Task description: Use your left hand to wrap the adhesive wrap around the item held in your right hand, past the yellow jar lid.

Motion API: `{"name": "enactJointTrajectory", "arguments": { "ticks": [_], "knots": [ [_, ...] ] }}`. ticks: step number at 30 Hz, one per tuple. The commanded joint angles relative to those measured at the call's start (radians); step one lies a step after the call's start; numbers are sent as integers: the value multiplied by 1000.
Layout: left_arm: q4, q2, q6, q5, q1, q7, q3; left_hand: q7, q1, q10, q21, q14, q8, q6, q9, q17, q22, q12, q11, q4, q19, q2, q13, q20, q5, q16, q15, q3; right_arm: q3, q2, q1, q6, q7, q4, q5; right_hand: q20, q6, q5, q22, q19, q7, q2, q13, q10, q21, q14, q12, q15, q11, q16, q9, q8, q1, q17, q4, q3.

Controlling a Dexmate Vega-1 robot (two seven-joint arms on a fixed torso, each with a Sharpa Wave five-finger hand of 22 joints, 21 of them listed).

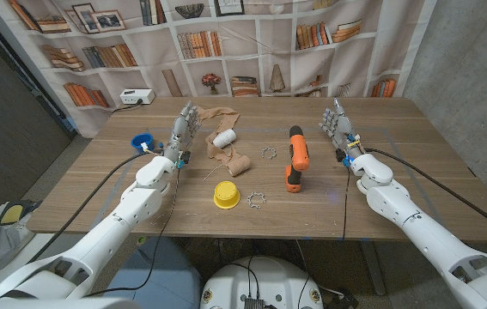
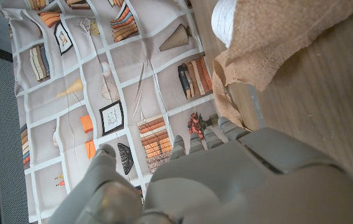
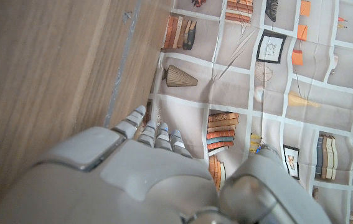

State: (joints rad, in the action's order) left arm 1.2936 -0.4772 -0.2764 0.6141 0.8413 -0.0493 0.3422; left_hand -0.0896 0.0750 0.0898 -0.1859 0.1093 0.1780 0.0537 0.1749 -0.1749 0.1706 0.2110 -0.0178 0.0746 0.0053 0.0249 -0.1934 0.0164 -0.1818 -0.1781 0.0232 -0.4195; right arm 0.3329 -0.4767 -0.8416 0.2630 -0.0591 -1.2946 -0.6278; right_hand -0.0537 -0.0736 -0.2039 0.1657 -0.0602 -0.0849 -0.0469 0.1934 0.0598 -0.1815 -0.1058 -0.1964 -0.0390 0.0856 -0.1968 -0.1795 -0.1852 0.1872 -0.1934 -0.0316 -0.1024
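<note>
I see the left hand [image 1: 183, 129] with fingers apart and holding nothing, just beside the tan adhesive wrap [image 1: 226, 137]. The right hand [image 1: 337, 124] is also spread and empty, near the orange drill [image 1: 296, 159]. The yellow jar lid [image 1: 226, 195] lies on the table [image 1: 415, 172] between the wrap and the robot, near the wrap.

The head view looks down from above over the whole wooden table [image 1: 415, 184], while both wrist views sit close behind their hands, sharing its tabletop and the bookshelf backdrop [image 1: 252, 51].
</note>
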Motion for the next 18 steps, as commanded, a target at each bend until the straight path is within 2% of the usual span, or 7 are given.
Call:
{"name": "enactJointTrajectory", "arguments": {
  "ticks": [1, 8, 18],
  "knots": [
    [1, 86, 46, -91, 23, -56, -106, -13, 10, 8, -7, 8, 7, 0, 2, -3, 5, 3, -1, 1, -3, -1, -1, 7, -8, -6, 0, -6, -95, 70, -24, -54, -56, -5, 78, -2, -3, -3, 4, 0, -7, 0, 4, 1, -7, -7, -5, 1, 4, -5, -4, -7, 11, -5, -3, -5],
    [14, 114, 65, -126, 40, -82, -152, -12, 10, 8, -7, 8, 7, -1, 2, -3, 5, 3, 0, 2, -3, 0, -1, 7, -8, -6, 0, -6, -134, 104, -35, -72, -75, -12, 107, -2, -3, -3, 4, 0, -8, 1, 4, 1, -7, -7, -5, 2, 7, -5, -4, -7, 12, -5, -3, -4],
    [18, 139, 66, -153, 51, -102, -195, -12, 10, 9, -7, 14, 7, 0, 2, -3, 5, 3, 0, 3, -4, 1, -1, 7, -7, -4, 1, -6, -160, 129, -38, -80, -98, -21, 132, -1, -4, -3, 4, 0, -8, 1, 4, 0, -7, -8, -6, 1, 7, -5, -4, -6, 12, -5, -4, -3]
  ]
}}
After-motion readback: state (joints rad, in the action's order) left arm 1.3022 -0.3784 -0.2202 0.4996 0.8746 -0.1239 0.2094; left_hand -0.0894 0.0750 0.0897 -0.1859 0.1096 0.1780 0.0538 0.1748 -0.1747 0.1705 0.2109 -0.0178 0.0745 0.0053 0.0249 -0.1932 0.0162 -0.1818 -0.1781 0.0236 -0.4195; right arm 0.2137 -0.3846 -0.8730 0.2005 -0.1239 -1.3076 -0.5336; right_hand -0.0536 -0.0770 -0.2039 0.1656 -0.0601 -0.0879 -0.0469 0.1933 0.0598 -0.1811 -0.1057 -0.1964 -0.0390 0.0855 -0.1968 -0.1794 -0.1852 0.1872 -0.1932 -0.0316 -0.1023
